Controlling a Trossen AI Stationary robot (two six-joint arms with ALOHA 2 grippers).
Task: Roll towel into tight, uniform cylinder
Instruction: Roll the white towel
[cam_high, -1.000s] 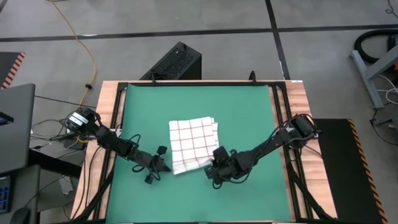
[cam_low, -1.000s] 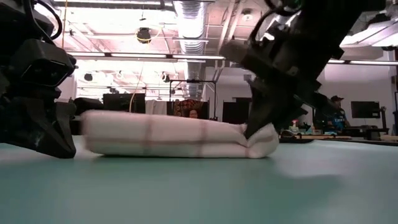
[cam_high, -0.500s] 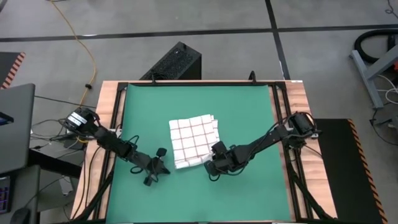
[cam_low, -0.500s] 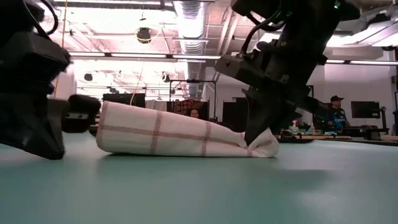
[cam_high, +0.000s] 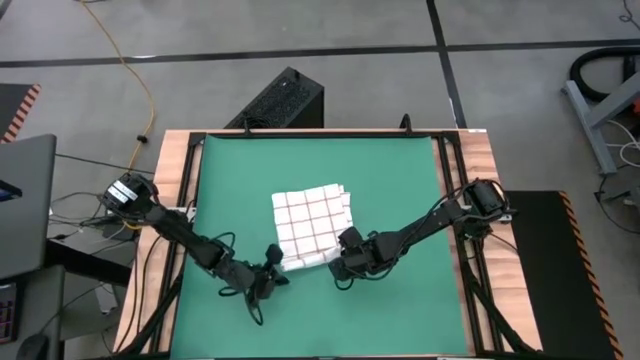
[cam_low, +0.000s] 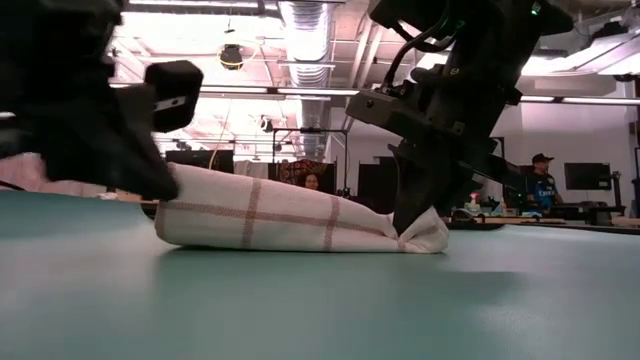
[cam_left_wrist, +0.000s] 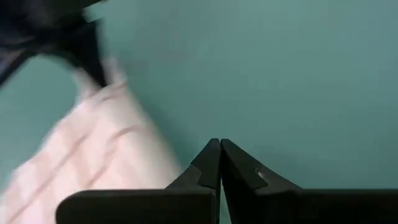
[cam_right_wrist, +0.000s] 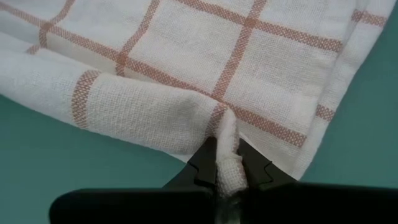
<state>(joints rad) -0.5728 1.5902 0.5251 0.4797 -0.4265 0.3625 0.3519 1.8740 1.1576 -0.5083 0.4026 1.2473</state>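
Since before: left hand swung down-right off towel, empty, pinched closed | right hand pinching towel's corner | soft, limp cloth; grip thick rolled edge

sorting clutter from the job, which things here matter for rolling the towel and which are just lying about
Job:
- towel
- right gripper, shut on a towel fold
- left gripper, shut, empty
- green mat

Lying about:
- yellow cable
- black box
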